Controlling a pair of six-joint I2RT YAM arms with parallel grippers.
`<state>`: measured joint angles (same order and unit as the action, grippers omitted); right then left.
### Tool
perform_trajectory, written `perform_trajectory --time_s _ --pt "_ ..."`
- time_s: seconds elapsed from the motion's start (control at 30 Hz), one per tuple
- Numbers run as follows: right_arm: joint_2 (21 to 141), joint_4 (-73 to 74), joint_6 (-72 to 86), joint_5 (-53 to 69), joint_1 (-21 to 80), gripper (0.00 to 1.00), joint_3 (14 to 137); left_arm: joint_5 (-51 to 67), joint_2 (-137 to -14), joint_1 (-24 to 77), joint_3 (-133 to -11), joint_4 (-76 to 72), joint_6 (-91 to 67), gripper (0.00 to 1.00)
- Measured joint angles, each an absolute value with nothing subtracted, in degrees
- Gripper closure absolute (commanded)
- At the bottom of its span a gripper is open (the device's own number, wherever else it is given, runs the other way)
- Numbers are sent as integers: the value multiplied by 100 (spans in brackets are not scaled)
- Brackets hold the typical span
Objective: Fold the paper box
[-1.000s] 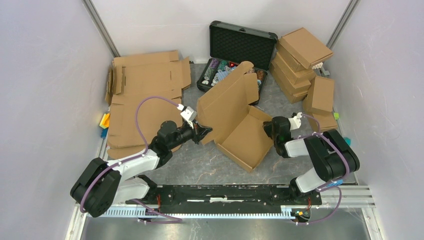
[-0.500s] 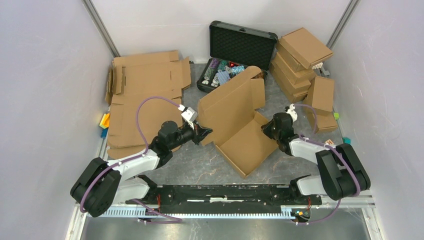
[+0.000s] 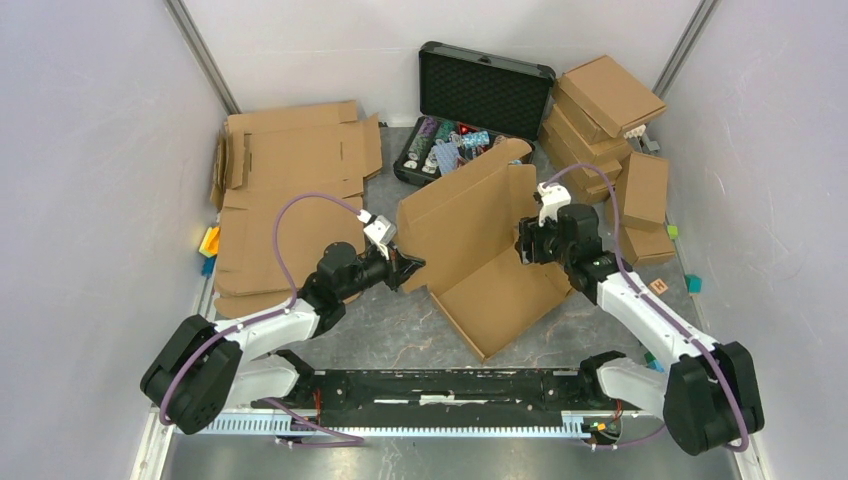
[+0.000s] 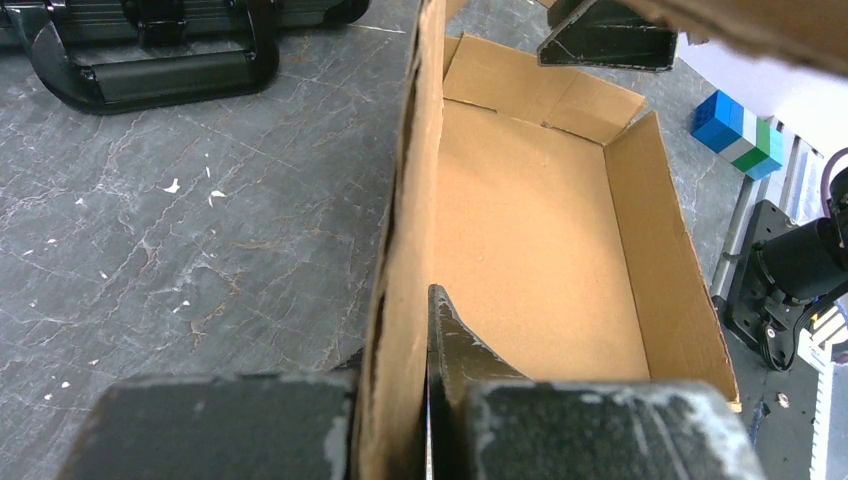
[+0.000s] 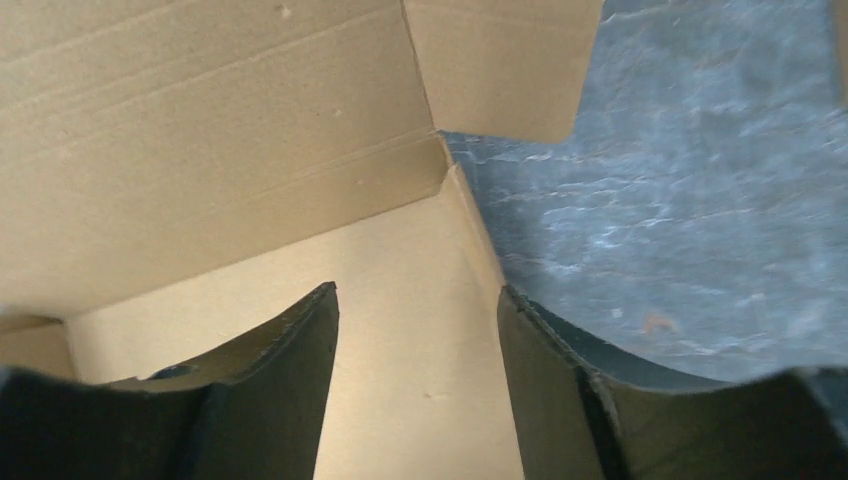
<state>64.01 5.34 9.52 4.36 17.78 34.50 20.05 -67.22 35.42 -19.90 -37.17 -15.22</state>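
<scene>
1. Two arms reach for the paper box (image 3: 490, 270), one from each side.
2. You will find the paper box on the grey table (image 3: 400, 320), just on the near side of the black case (image 3: 480, 95). From above, the top corner of its tall flap covers a little bit of the black case.
3. The flat bottom of the paper box lies on the table, with low walls standing up along its sides. One big flap stands up on the side toward the black case.
4. Your left gripper (image 3: 408, 266) is squeezed tight on the left edge of that big flap. In the left wrist view the cardboard sits pinched between the dark fingers (image 4: 455, 355).
5. Your right gripper (image 3: 525, 243) is at the right wall of the paper box, down by the foot of the big flap. Its jaws are spread wide and hold nothing. In the right wrist view the box floor shows between the two fingers (image 5: 290, 340), and the edge of the right wall runs down to the right one.
6. To the right of the black case you can see a stack of folded boxes (image 3: 600, 110).
7. To the left of the black case lie flat cardboard sheets (image 3: 290, 190).
</scene>
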Motion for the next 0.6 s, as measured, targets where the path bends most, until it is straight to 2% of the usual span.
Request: perform_trajectory --time_s 0.07,0.1,0.17,0.3,0.6 --pt "6342 753 591 346 1778 10 3586 2005 -6718 3551 -1990 -3712 -1507 97" --pt "6322 845 436 298 1778 4 3623 2005 -6711 3553 -1990 -3704 -1492 97" --pt "6333 963 246 165 1778 4 3642 2005 -6702 3557 -1990 -3695 -1485 97" --pt "6624 1157 -16 -305 1778 8 3704 2003 -6698 3573 -1990 -3695 -1476 97" --pt "7557 1256 -198 -825 1778 32 3791 2003 -6692 3616 -1990 -3693 -1472 97"
